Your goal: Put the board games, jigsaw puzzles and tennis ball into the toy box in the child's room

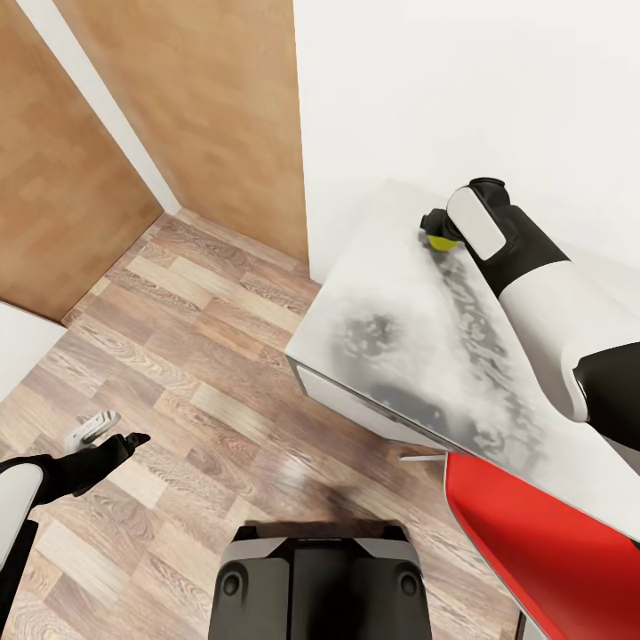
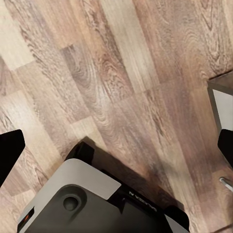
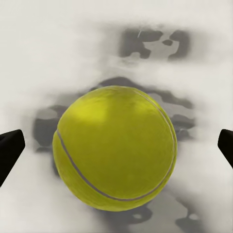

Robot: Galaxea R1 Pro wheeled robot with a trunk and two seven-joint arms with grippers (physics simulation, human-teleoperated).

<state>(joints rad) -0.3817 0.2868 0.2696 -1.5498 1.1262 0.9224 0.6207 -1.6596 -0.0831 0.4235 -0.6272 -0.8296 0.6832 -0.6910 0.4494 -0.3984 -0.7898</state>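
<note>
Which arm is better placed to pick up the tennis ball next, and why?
The right. Its gripper is at the ball on the table, the open fingers either side of it. The left gripper hangs low over the floor, far from the ball.

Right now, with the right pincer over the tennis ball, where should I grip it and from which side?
Grip the tennis ball across its widest middle, coming straight down from above. It is round, so no side is better, and it rests free on the table. In the right wrist view the right pincer is open, with a fingertip on either side of the ball. I would lower, then close.
</note>
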